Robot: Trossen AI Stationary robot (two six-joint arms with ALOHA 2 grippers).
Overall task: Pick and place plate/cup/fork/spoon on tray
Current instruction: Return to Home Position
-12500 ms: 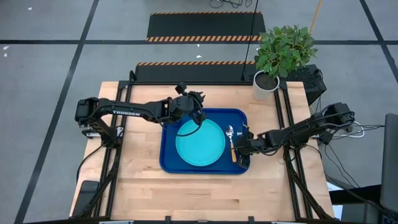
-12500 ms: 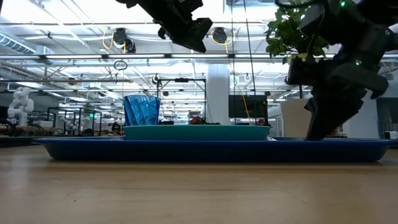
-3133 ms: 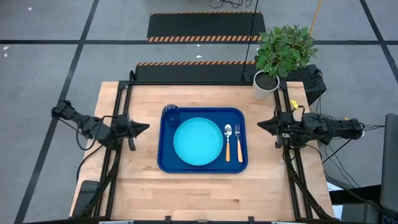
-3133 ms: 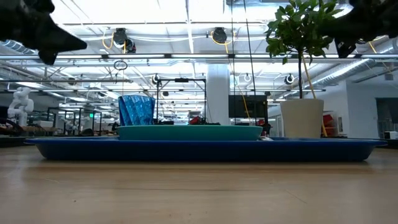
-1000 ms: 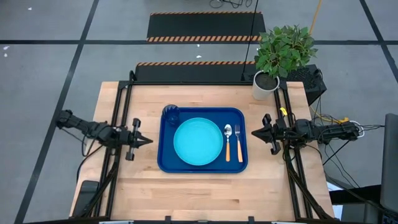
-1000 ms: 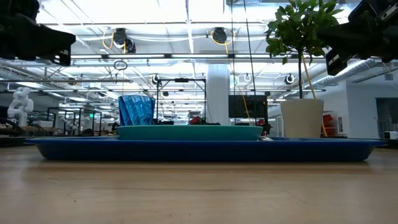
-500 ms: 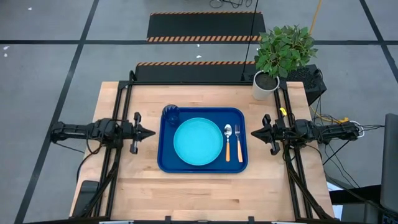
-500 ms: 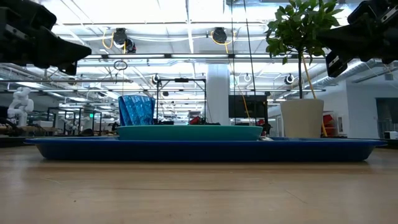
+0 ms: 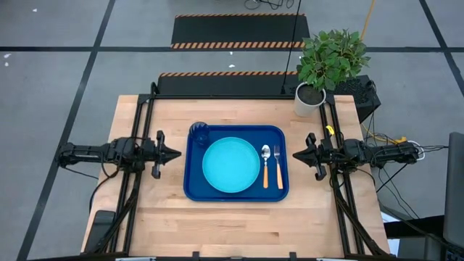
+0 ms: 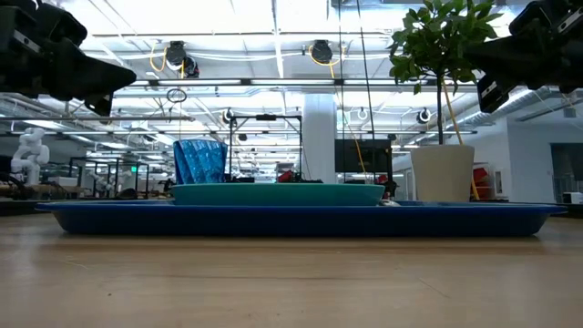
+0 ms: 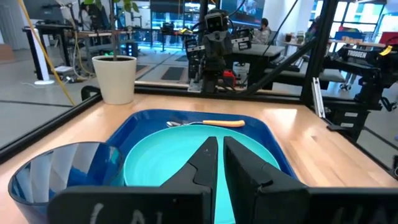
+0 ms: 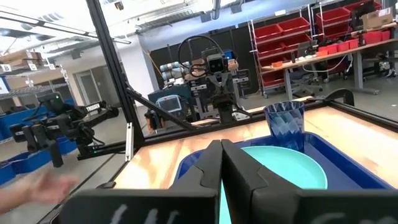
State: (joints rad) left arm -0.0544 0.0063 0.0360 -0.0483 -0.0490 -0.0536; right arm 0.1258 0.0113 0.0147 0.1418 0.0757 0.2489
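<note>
Looks done: plate, cup, spoon and fork all sit on the tray, left gripper and right gripper both pinched together, empty, parked beside it over the counter, so no next move needed.

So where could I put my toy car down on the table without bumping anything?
The bare wood strip between the tray and the near table edge is widest. There is also room behind the tray, left of the plant pot. Beside the tray it is crowded: the left gripper and right gripper wait there.
</note>
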